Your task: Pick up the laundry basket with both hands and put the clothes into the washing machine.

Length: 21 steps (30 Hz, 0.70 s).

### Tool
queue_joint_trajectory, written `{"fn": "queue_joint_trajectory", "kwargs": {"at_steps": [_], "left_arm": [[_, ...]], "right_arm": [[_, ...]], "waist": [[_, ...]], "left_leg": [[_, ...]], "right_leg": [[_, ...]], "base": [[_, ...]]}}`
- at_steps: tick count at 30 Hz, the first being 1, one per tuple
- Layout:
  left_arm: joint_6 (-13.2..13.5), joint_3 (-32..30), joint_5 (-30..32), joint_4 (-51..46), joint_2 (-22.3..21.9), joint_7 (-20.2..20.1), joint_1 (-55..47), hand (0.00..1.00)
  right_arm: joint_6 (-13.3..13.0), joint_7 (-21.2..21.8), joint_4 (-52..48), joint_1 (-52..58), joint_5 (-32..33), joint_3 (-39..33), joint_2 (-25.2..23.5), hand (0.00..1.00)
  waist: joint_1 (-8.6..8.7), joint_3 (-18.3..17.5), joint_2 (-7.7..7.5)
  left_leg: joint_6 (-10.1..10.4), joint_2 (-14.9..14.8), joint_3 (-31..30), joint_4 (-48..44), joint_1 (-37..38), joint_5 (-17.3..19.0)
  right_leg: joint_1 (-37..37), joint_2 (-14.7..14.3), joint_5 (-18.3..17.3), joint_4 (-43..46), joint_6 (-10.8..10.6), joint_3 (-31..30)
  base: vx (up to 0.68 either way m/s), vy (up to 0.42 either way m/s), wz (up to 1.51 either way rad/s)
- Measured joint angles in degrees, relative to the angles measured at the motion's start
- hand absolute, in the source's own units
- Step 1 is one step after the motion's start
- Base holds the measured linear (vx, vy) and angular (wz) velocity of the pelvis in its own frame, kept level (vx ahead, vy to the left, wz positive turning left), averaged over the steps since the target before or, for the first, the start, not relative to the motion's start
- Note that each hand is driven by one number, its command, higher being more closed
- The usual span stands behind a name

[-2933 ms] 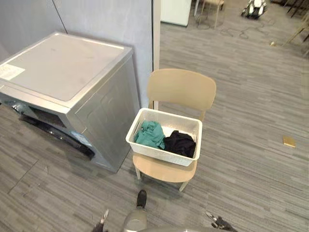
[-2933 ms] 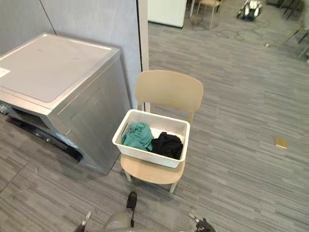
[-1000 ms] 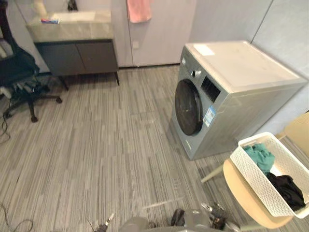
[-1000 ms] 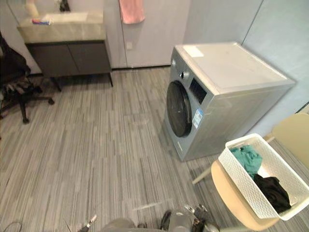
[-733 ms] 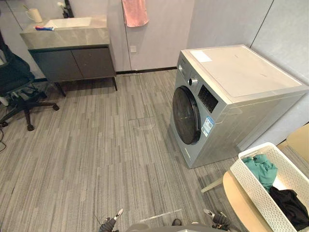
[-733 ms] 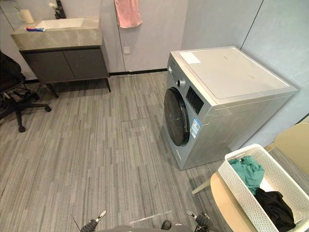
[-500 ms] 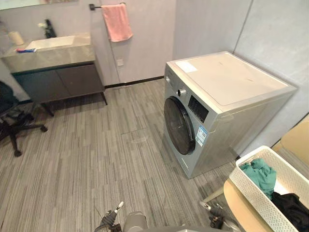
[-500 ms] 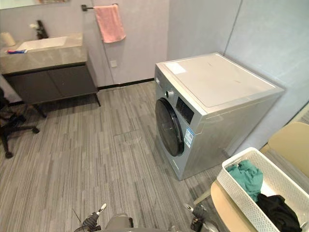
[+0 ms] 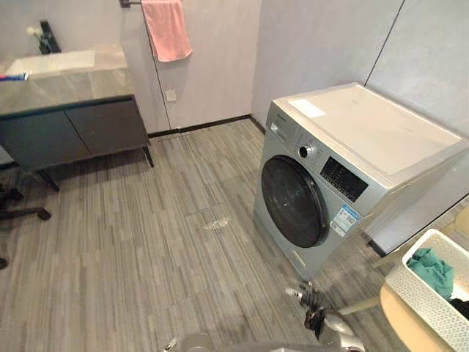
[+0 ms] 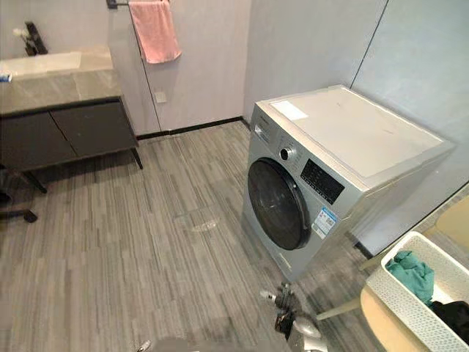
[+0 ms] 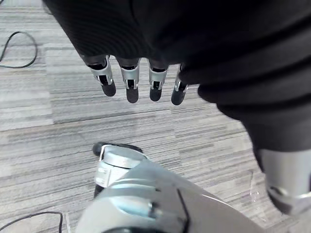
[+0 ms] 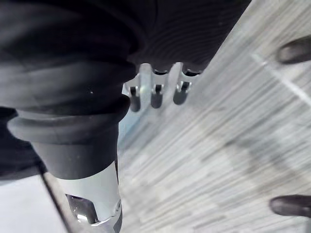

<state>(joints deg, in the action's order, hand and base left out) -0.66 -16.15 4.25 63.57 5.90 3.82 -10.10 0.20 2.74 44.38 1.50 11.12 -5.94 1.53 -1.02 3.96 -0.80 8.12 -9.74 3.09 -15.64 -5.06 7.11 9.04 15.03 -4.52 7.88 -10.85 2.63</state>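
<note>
The white laundry basket rests on a beige chair at the lower right edge, a teal garment and a black one inside it. To its left stands the silver washing machine, its round dark door shut. My right hand hangs low in front of the washer, well apart from the basket, fingers relaxed and holding nothing. My left hand hangs over the bare floor with straight fingers and nothing in it.
A dark vanity cabinet with a grey sink top stands at the back left, a pink towel hanging on the wall beside it. An office chair's base shows at the left edge. Grey plank floor stretches before the washer.
The camera has swung: earlier it looked down on the basket, now it faces the washer's front, with the basket at the right edge. My right hand shows higher in the picture.
</note>
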Motion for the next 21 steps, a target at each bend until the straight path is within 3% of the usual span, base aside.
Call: {"fn": "queue_joint_trajectory", "kwargs": {"at_steps": [1,9,14,18,19,21], "left_arm": [[0.4,1.1,0.1,-0.2,0.1,0.0,0.5,0.00],[1.2,3.6,1.1,-1.3,0.7,0.1,1.8,0.00],[1.9,4.6,0.8,-4.0,0.9,0.2,4.1,0.00],[2.4,4.9,-2.7,-5.1,0.3,0.6,6.2,0.00],[2.4,5.2,-3.7,-5.2,-0.3,0.9,6.2,0.00],[2.4,5.5,-4.5,-5.6,-0.9,1.3,6.1,0.00]], "right_arm": [[0.0,-0.1,-2.9,-0.1,-0.3,0.4,1.1,0.00],[-0.5,-1.4,-8.0,-6.0,-2.9,2.5,6.3,0.00],[-1.4,-3.9,-1.2,-24.1,-3.0,0.6,13.7,0.00],[-1.2,-6.4,8.8,-41.0,-2.4,-4.3,20.4,0.00],[-1.1,-6.4,9.5,-44.3,-1.9,-5.0,21.8,0.00],[-0.8,-6.6,11.1,-48.9,-1.5,-5.0,23.5,0.00]], "waist": [[0.01,-1.0,-0.19],[-0.51,-1.1,-0.77],[-2.57,5.1,0.23],[-4.91,12.7,2.72],[-4.90,14.1,3.74],[-5.04,15.6,4.08]], "left_leg": [[-0.7,0.8,0.6,1.8,-0.2,-0.7],[-1.2,1.9,0.3,9.6,-1.4,-7.1],[-1.4,1.8,-2.8,7.3,-7.2,-9.5],[-0.8,1.0,-4.5,5.4,-12.6,-10.5],[-0.8,0.5,-4.3,5.4,-14.1,-10.5],[-0.2,-0.1,-3.1,5.9,-15.9,-10.8]], "right_leg": [[-1.5,0.8,0.8,0.0,-0.8,0.0],[-5.5,1.2,1.1,-0.6,-0.8,1.4],[-7.8,0.6,1.4,-0.6,-1.2,4.6],[-11.2,-0.1,-0.3,1.1,-2.3,6.3],[-13.1,-0.3,-0.6,2.9,-2.2,6.8],[-16.5,-0.1,-1.8,5.7,-1.7,6.8]], "base": [[0.03,0.106,-0.14],[0.01,-0.021,0.04],[-0.13,-0.019,0.27],[-0.27,0.014,0.23],[-0.34,0.008,0.13],[-0.26,0.001,0.14]]}}
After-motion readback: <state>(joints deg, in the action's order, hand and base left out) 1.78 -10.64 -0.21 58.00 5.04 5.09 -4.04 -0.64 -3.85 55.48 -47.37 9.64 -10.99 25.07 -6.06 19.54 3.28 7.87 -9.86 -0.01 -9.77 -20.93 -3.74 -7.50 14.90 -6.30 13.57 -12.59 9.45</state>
